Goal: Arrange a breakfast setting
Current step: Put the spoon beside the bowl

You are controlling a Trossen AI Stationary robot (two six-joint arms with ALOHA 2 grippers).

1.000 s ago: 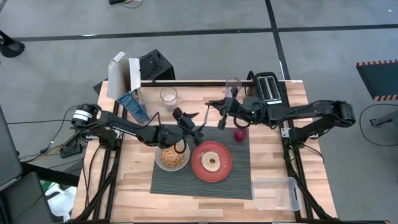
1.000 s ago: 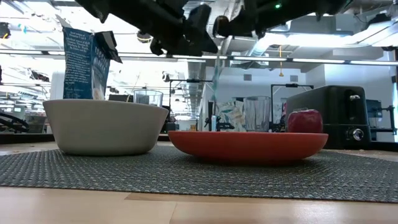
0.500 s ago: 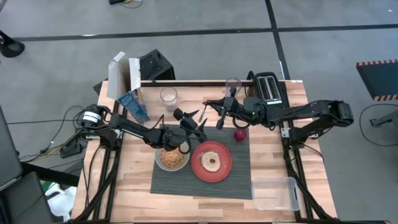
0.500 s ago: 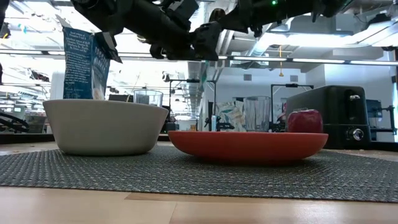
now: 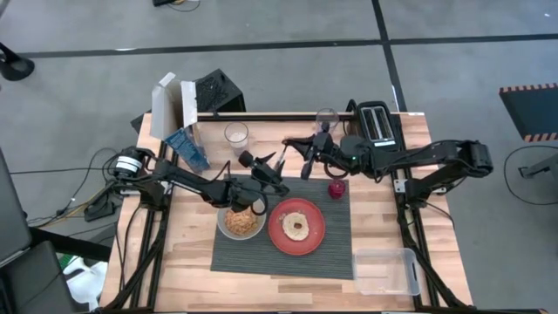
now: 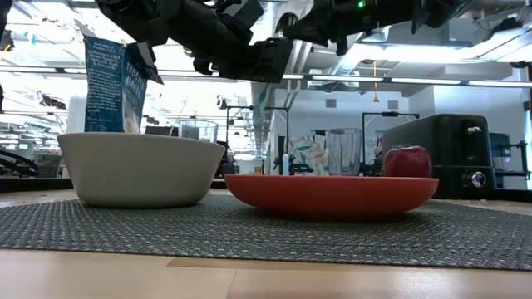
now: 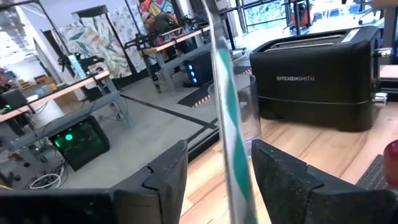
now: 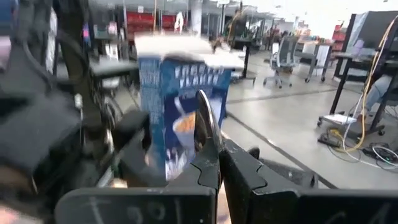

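The metal spoon (image 8: pixel 205 127), with a teal-striped handle (image 7: pixel 229 130), is held in the air by my right gripper (image 5: pixel 305 164), above the far edge of the dark grey placemat (image 5: pixel 288 262). My left gripper (image 5: pixel 272 167) is open, with one finger on each side of the handle, and I see no clear touch. The pale grey bowl (image 5: pixel 241 221) holds cereal. The red-orange plate (image 5: pixel 277 234) holds a bagel. Both rest on the placemat. The small red round item (image 5: pixel 336 187) sits at the placemat's far right corner. My right gripper pinches the spoon between its two fingers, just behind the spoon's bowl (image 8: pixel 208 158). The bowl shows edge-on and sticks out past the fingertips. The fingers come roughly level from the table's right side. The spoon is lifted clear of the table.
The black toaster (image 5: pixel 377 122) stands at the far right. A clear glass (image 5: pixel 326 118) is beside it and a second glass (image 5: pixel 235 135) is farther left. A blue cereal box (image 5: pixel 186 148) with open white flaps stands at the far left. A clear container (image 5: pixel 384 269) is at the near right.
My left gripper has stayed at about the same height and moved only a little, near the spoon. My right gripper has carried the spoon a little toward the table's left and upward, so the handle now stands between my left fingers.
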